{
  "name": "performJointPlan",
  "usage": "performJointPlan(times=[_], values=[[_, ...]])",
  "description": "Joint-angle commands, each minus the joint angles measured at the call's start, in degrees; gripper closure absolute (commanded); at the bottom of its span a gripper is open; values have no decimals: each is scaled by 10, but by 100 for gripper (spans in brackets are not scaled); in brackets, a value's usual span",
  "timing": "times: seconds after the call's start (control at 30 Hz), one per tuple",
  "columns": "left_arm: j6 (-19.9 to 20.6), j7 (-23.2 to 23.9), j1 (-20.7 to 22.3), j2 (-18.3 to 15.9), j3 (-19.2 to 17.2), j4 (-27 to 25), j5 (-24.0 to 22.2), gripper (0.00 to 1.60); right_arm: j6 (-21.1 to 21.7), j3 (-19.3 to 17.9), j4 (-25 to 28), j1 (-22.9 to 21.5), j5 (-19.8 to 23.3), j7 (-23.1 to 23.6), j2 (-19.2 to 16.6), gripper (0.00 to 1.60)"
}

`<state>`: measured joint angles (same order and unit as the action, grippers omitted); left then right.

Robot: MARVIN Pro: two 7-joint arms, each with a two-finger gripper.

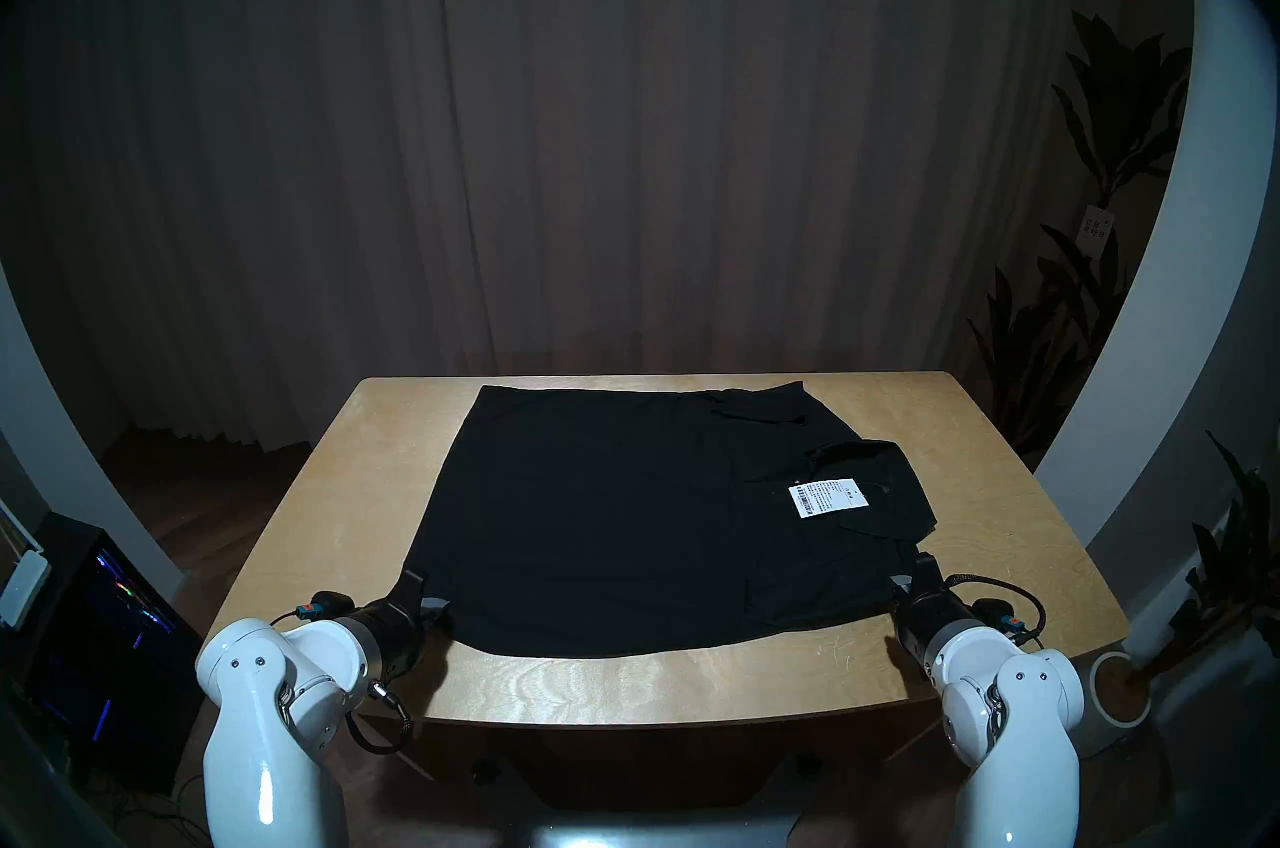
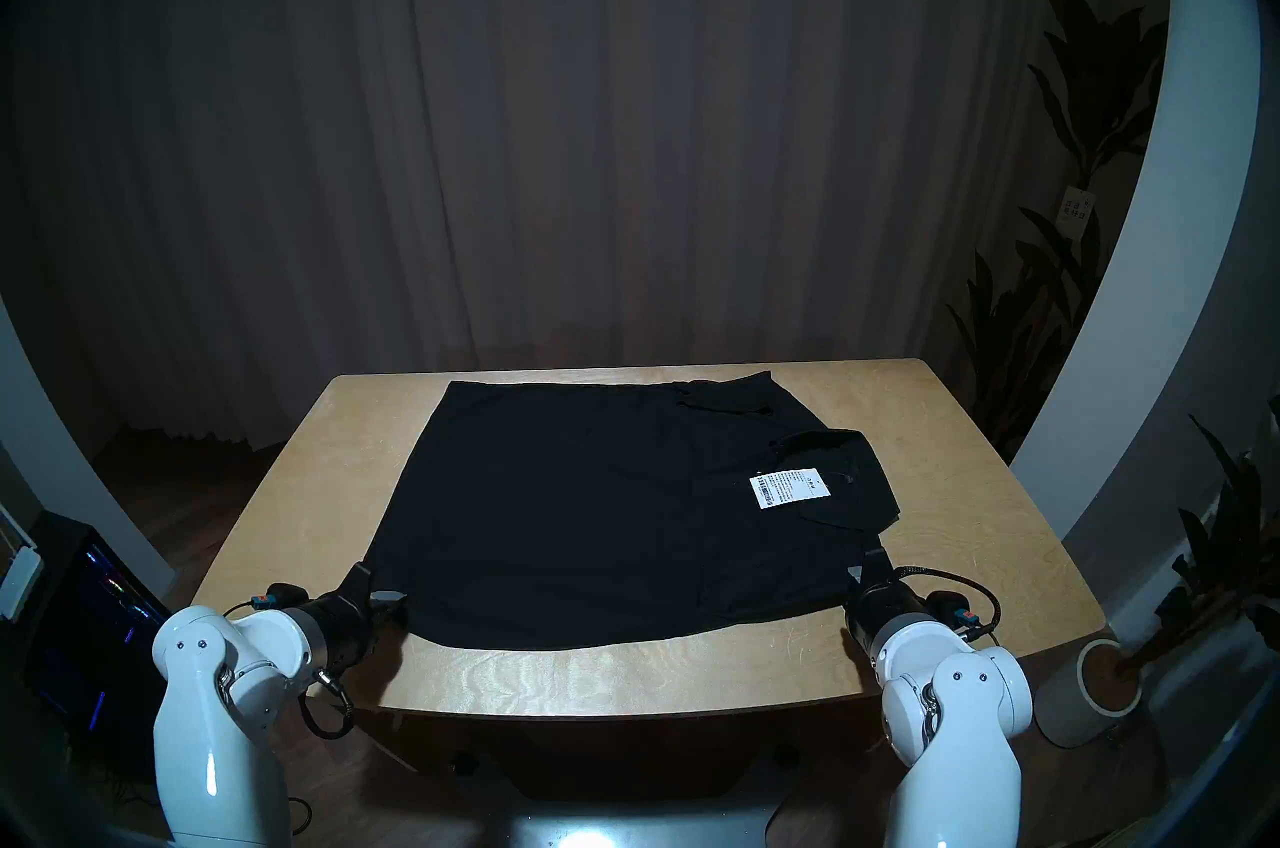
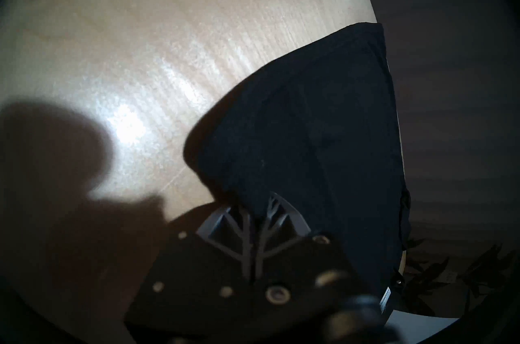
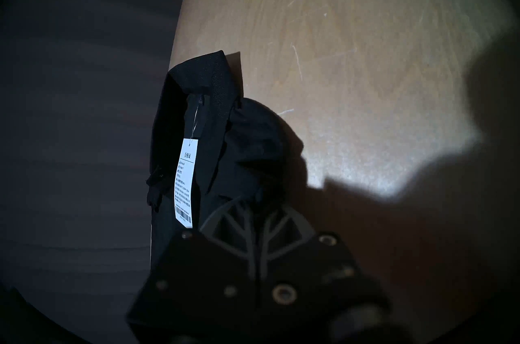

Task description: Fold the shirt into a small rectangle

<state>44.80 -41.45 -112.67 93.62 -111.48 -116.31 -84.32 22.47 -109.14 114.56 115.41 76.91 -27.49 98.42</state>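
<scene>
Black soft-fabric collared shirt (image 1: pixel 623 507) lies flat on the pale wooden table (image 1: pixel 332 521); its white barcode tag (image 4: pixel 184 183) reads "合格证". Left gripper (image 3: pixel 257 218) pinches its near corner; right gripper (image 4: pixel 257 218) seemingly clamps cloth too.

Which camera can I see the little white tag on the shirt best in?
The right wrist view: the white tag is close, big and sharp there, with its barcode and string showing. Both head views show it small on the black shirt beside the collar. The left wrist view catches only a sliver.
</scene>
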Motion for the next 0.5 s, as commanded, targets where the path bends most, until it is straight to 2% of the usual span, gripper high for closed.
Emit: performJointPlan(times=[0.0, 0.23, 0.47], values=[[-3, -30, 9, 1, -2, 6, 0, 160, -1, -10, -57, -9, 2, -1, -8, 160], [-2, -84, 38, 4, -14, -32, -19, 160, 1, -31, -32, -21, 21, 0, -15, 160], [6, -127, 66, -8, -3, -54, -24, 160, 4, -50, -31, -49, 39, 12, -32, 160]])
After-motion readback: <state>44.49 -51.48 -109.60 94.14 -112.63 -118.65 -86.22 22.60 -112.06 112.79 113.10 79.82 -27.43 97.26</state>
